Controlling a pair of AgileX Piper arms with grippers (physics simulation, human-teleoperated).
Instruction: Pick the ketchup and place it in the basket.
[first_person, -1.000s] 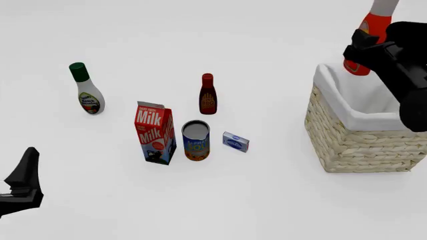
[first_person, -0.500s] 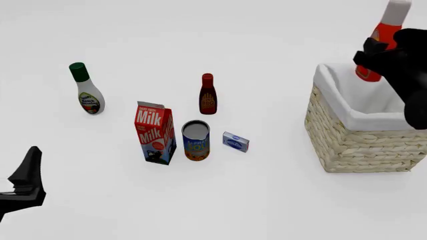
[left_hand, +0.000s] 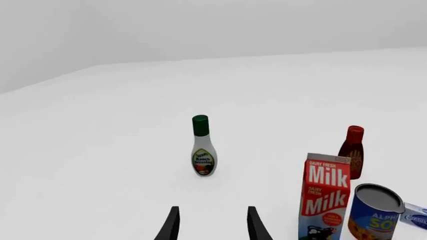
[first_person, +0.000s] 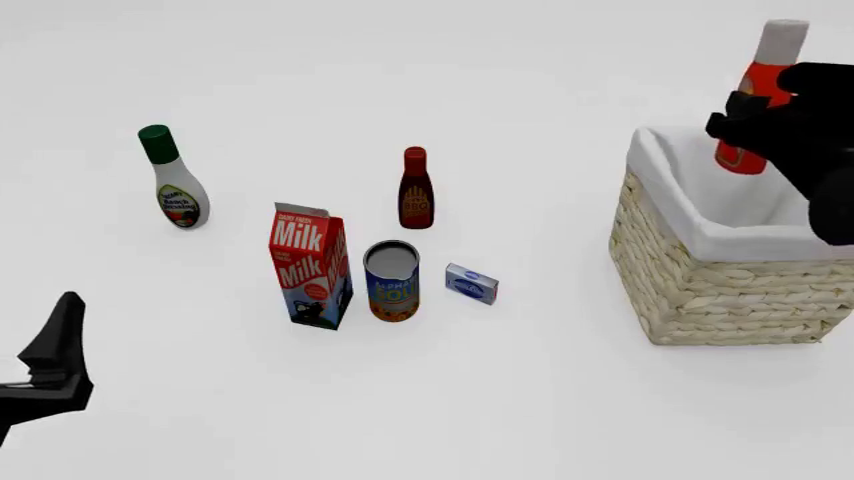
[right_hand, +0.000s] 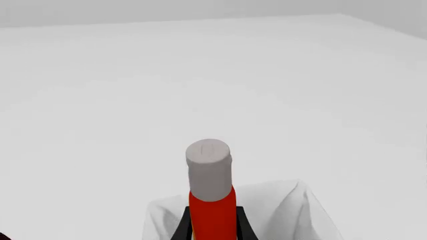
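Left wrist view: left gripper (left_hand: 211, 225) open, nothing between its fingers. Carton (left_hand: 326, 196) reads "Milk"; green-capped bottle (left_hand: 203, 146) label reads "Ranch Dressing".

Front view: ketchup (first_person: 758, 92) upright, cap up, long axis near vertical, held above the basket (first_person: 721, 258) at its far side. Right gripper (first_person: 747, 110) clamps its body.

Right wrist view: cap (right_hand: 209, 169) points toward the camera; fingers (right_hand: 183, 226) grip the red body.
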